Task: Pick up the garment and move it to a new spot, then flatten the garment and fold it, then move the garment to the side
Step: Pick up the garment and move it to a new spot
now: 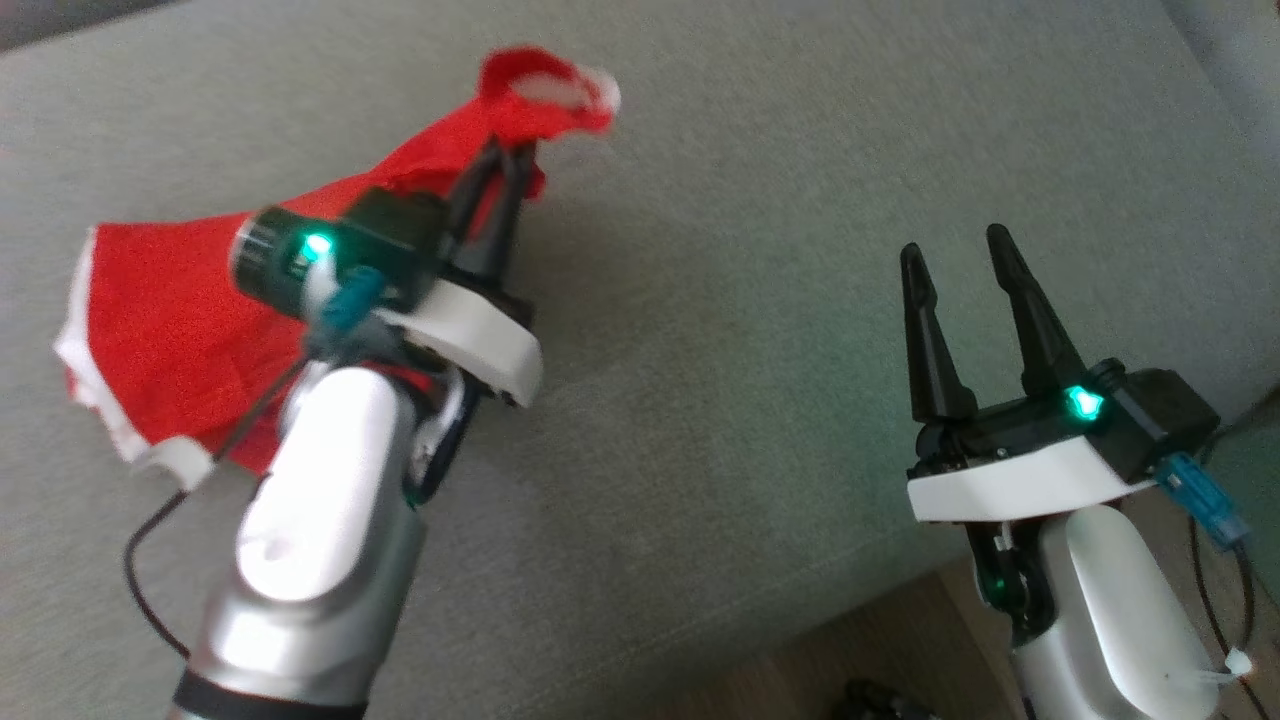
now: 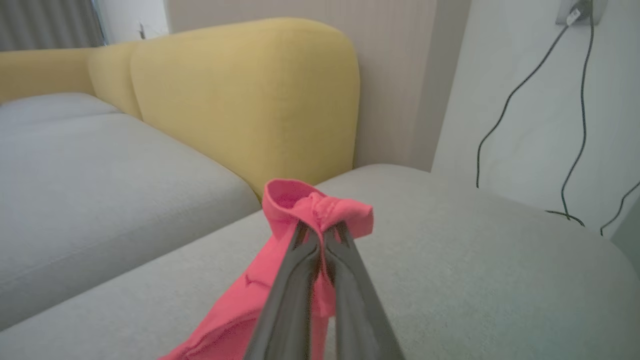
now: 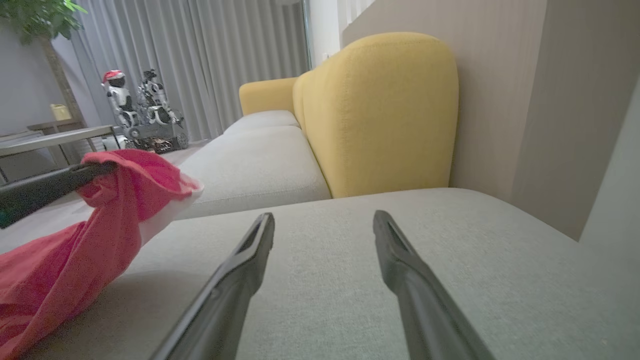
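Left hand (image 1: 508, 152) pinches the red garment (image 1: 170, 290) by its white-trimmed end, raised off the grey sofa cushion (image 1: 760, 180); right hand (image 1: 953, 242) hangs spread wide, holding nothing.

Grey seat (image 1: 760, 300) beneath me. Yellow backrest (image 3: 380, 110) at my 12. Cables (image 2: 582, 100) down wall (image 2: 530, 150) at 2. At 10: curtain (image 3: 200, 60), small robots (image 3: 140, 105), table (image 3: 50, 137), plant (image 3: 35, 15).
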